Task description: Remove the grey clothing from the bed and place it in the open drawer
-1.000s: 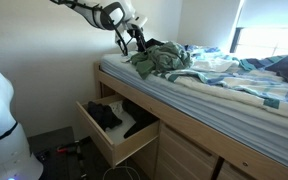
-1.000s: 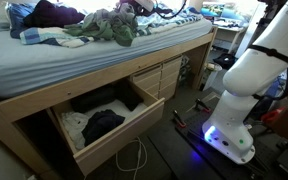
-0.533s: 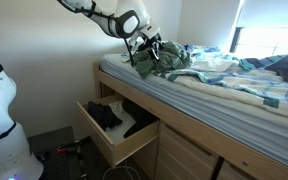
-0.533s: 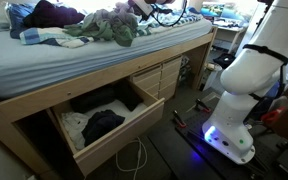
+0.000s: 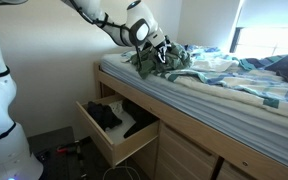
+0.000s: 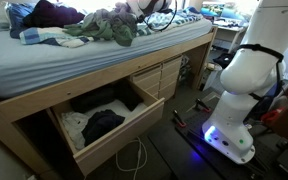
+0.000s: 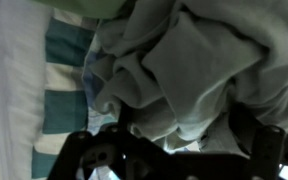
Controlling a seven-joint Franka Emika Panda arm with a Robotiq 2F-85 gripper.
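Note:
The grey-green clothing (image 5: 156, 66) lies crumpled at the near end of the bed, and it also shows in an exterior view (image 6: 112, 30). My gripper (image 5: 162, 52) is down in the pile; it also shows in an exterior view (image 6: 144, 9). In the wrist view the cloth (image 7: 184, 70) fills most of the frame, and my gripper (image 7: 174, 142) has its jaws spread wide with folds of the cloth bulging between them. The open drawer (image 5: 102, 134) under the bed holds dark clothes, and it shows in an exterior view (image 6: 134, 130) too.
A striped blue and white sheet (image 5: 234, 80) covers the mattress. Other clothes (image 6: 49, 15) lie farther along the bed. The wooden bed frame (image 5: 134, 95) edges the mattress. The robot's white base (image 6: 235, 141) stands beside the drawers. A cable (image 6: 136, 160) lies on the floor.
The arm has moved along the bed and down, from beside the pile into the grey clothing. The clothing and the drawer have not visibly moved.

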